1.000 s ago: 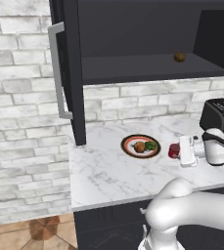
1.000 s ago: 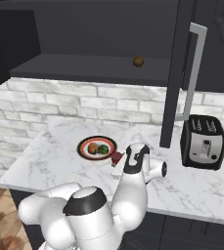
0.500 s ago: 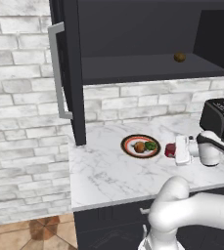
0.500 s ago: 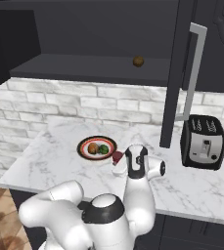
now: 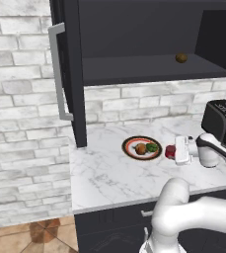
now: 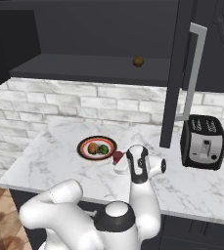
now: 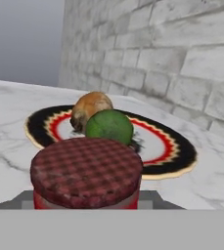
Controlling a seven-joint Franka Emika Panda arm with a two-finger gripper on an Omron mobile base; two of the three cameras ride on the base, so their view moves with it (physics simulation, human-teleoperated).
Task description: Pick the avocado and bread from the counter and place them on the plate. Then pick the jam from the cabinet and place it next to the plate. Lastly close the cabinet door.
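The gripper (image 5: 174, 151) pinches the jam (image 5: 170, 151) low over the counter (image 5: 104, 173), just beside the plate (image 5: 131, 150) carrying bread (image 5: 140, 148) and avocado (image 5: 152, 147), evidently to set it down there.

The white grey-veined marble counter (image 5: 99, 173) looks smooth and polished, the black wall cabinet (image 5: 144, 29) matt, its silver bar handle (image 5: 57, 74) brushed metal, the chequered red jam lid (image 7: 86, 168) dull.
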